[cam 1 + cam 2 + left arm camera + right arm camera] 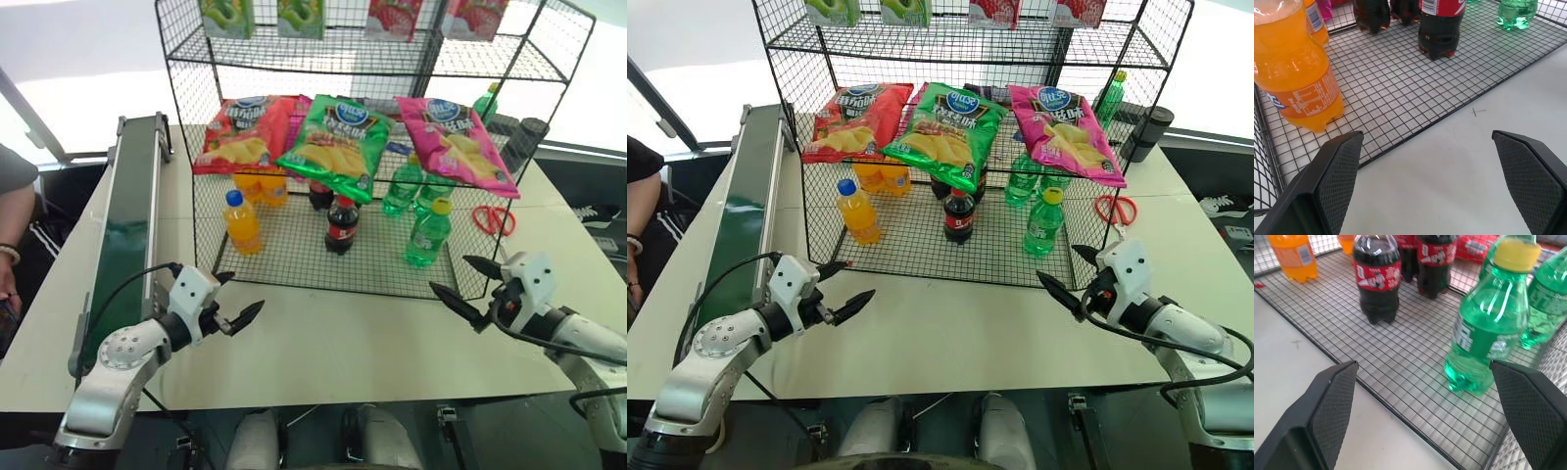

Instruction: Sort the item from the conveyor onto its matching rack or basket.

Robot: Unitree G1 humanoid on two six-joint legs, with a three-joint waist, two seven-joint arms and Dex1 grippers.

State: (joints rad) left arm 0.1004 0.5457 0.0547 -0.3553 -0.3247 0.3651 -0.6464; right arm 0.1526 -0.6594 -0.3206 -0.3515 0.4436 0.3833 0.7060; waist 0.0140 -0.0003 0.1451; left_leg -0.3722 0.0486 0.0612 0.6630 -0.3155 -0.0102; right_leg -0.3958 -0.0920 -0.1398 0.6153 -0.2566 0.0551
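Two end effectors sit nearest you, both over bare bench in front of the rack. Your left end effector (231, 300) has its black fingers spread wide with nothing between them, and your right end effector (468, 282) is just as wide and just as empty. From how they sit, low and pulled back from the wire, I read both as parked clear so that nothing on the shelf gets knocked.

Just past your right end effector, on the bottom tier of the rack (294, 264), stands the yellow-capped green soda bottle (428, 234). It is upright, near the front edge of the grid, slightly to the inside of the right fingers and apart from them. Right behind it are more green bottles (402, 186), which looks like the reason it stands there: green soda grouped with green soda. So I judge the sort as done, or all but done.

Ahead of your left end effector the orange drink bottle (241, 222) stands on the same tier, close to the fingers but not touching, with more orange bottles behind it. Between the two end effectors and further in is a cola bottle (341, 225).

Off to the outer side of your left end effector, the conveyor (125, 245) runs away from you along the bench (333, 343). The belt stretch you can see carries no item.

Above the drinks, three crisp bags (338, 145) lean on the middle tier.
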